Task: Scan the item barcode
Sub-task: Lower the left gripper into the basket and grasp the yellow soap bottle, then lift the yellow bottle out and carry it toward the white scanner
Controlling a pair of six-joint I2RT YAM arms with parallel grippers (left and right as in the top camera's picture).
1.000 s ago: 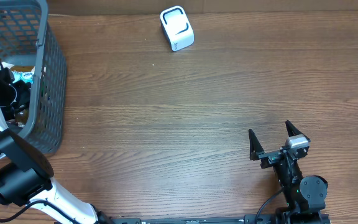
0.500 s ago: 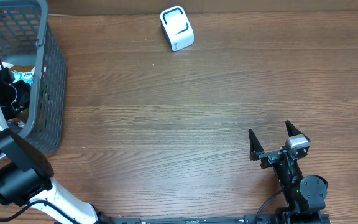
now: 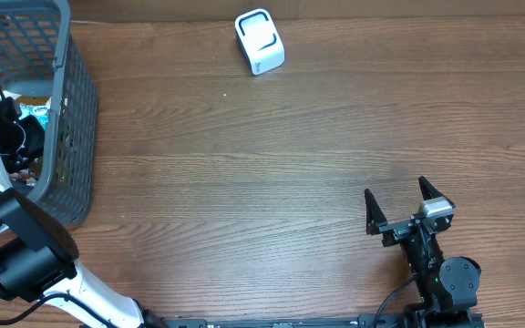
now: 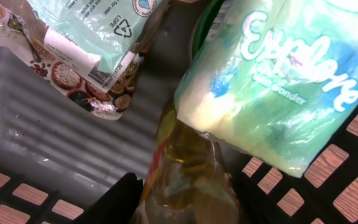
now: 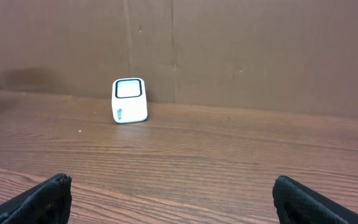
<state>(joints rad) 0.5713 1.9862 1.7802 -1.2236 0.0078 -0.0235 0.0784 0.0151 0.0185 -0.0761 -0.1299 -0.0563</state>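
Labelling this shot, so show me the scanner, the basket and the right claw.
scanner (image 3: 260, 41): overhead view, its white top.
basket (image 3: 78, 137): overhead view, its mesh side wall.
right claw (image 3: 396, 189): overhead view, midway between its open fingertips.

Setting is judged to be a robotics lab bench staged as a shop checkout. A wood-grain table (image 3: 244, 182) is backed by a plain brown cardboard wall (image 5: 241, 50), as seen in the right wrist view. A small white scanner (image 3: 260, 41) is stood at the table's far edge, near that wall. A grey mesh basket (image 3: 76, 109) is placed at the left end. Printed grocery packets (image 4: 291, 81) are piled inside it, one marked with a recycling symbol. A left arm (image 3: 21, 246) and a right arm (image 3: 431, 260) are mounted at the near edge.
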